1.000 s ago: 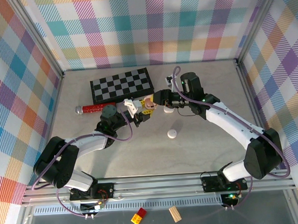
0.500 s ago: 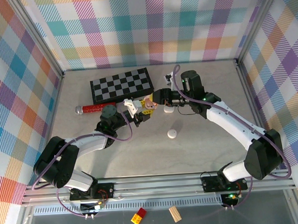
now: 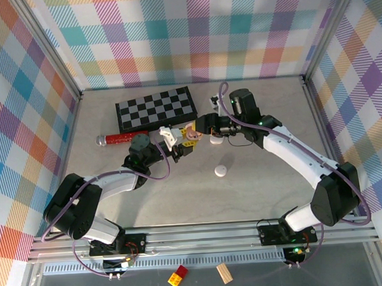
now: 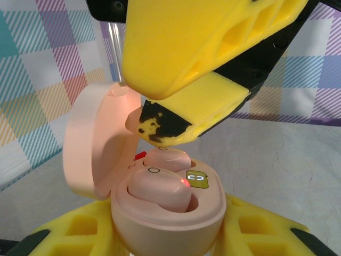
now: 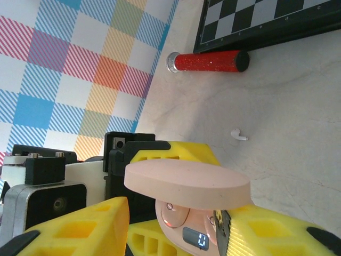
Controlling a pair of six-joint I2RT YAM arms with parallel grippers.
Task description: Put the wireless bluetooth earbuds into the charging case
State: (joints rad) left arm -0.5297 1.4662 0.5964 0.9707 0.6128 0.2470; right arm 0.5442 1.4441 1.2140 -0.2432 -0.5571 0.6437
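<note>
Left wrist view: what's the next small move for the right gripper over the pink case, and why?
Probably ease the right gripper straight up. The near earbud and far earbud both look seated in the open charging case, and the gripper's fingertip sits right over the far one, in the way of closing the lid.

Bright, even light from above leaves faint, soft shadows on the counter (image 3: 200,194). The left wrist view (shot close) blurs its plaid wall (image 4: 32,80); the charging case (image 4: 165,213) carries mild sheen.
</note>
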